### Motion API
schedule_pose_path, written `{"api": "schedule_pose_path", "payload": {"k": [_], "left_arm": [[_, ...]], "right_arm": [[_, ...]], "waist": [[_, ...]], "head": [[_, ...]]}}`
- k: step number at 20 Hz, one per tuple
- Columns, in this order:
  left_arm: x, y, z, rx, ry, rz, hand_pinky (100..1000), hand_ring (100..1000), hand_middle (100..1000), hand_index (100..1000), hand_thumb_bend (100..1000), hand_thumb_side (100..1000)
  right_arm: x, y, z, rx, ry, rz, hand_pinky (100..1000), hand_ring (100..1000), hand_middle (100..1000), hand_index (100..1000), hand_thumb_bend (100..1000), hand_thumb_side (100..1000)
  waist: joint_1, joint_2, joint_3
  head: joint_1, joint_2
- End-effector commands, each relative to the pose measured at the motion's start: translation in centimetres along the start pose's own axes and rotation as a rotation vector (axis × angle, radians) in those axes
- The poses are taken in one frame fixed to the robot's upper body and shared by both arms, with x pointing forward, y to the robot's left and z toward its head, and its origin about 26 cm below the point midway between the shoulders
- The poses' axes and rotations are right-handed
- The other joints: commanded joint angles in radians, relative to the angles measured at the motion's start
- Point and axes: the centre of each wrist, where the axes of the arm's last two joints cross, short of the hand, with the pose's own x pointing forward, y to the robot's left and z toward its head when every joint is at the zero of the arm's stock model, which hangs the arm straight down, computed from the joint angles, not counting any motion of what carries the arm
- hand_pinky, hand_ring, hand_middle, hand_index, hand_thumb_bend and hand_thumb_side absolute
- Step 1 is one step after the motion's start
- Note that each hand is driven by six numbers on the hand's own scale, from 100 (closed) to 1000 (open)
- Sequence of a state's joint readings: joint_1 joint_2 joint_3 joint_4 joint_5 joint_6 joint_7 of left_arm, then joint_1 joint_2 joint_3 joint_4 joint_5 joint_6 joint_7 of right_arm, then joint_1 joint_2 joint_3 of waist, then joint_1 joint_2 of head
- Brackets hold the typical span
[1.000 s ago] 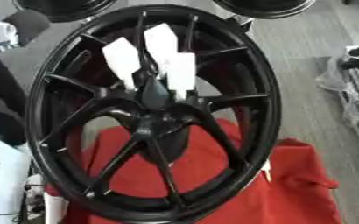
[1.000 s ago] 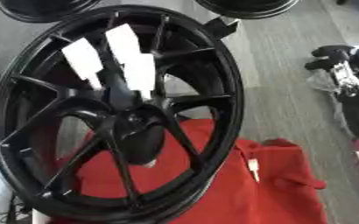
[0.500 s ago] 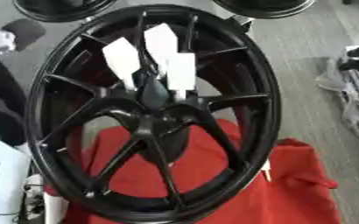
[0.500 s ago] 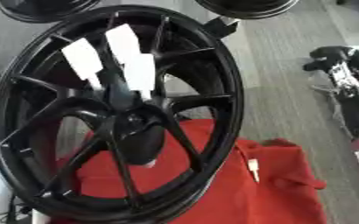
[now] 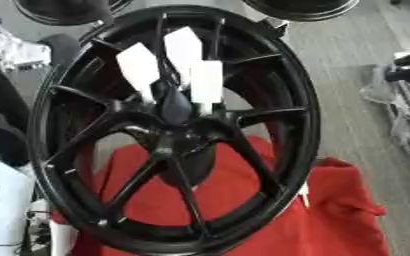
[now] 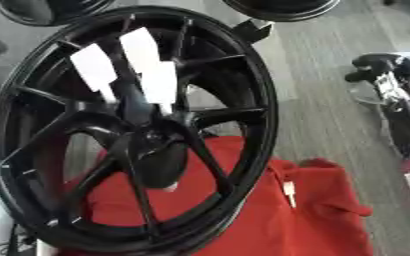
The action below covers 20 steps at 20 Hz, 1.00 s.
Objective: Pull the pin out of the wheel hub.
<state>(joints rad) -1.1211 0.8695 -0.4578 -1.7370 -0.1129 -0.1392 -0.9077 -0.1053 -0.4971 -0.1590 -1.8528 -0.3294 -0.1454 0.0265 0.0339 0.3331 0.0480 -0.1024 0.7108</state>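
A dark part (image 5: 175, 102) is at the centre of a black wheel (image 5: 296, 125), black against black. The right hand is off to the right of the wheel. Three white paddle-shaped pieces fan up from the hub (image 5: 178, 137) toward eleven, twelve and one o'clock, spread open and in front of the spokes.

The pin cannot be made out – if it is in the hub, it is hidden behind the white pieces or lost in the dark metal. The wheel stands on edge, leaning slightly, on a red cloth (image 5: 348, 220) that spreads from six round to four o'clock. A small pale stick-like piece (image 6: 289, 192) lies on the cloth at four o'clock, just outside the rim.

The step in hand looks like reaching for the pin, with no grasp made yet. The next move calls for closing on the pin at the hub, then drawing it straight out along its own line – without tipping the wheel.

More dark wheels (image 5: 300, 7) show at twelve o'clock.
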Motion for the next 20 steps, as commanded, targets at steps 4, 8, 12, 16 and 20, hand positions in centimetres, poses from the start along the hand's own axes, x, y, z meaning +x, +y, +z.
{"api": "schedule_pose_path", "payload": {"k": [4,8,12,16,20], "left_arm": [[-0.1,0.7,-0.4,-0.010,0.010,-0.072,845,830,796,852,339,394],[-0.6,0.9,-0.9,-0.012,-0.021,-0.127,859,838,793,852,416,299],[-1.5,1.1,-1.4,-0.006,-0.044,-0.148,858,836,778,844,413,245],[-2.3,1.2,-1.8,0.000,-0.049,-0.144,855,833,773,844,393,233],[-2.6,1.7,-2.5,0.009,-0.071,-0.157,836,817,757,826,383,158]], "right_arm": [[0.7,-0.4,-0.4,0.016,-0.014,0.029,935,647,667,688,100,541],[0.7,-0.4,-0.4,0.018,-0.013,0.029,934,645,666,687,100,541],[0.7,-0.3,-0.4,0.016,-0.014,0.026,934,643,665,687,100,540],[0.7,-0.3,-0.4,0.016,-0.014,0.025,934,642,664,687,100,540],[0.7,-0.2,-0.3,0.014,-0.014,0.022,934,640,663,686,100,541]], "waist": [[-0.001,-0.021,-0.001],[-0.002,-0.021,-0.001],[-0.003,-0.022,-0.002],[-0.003,-0.021,-0.003],[-0.005,-0.018,-0.001]], "head": [[-0.001,-0.003],[-0.002,-0.002],[-0.003,0.000],[-0.004,0.003],[-0.007,0.001]]}}
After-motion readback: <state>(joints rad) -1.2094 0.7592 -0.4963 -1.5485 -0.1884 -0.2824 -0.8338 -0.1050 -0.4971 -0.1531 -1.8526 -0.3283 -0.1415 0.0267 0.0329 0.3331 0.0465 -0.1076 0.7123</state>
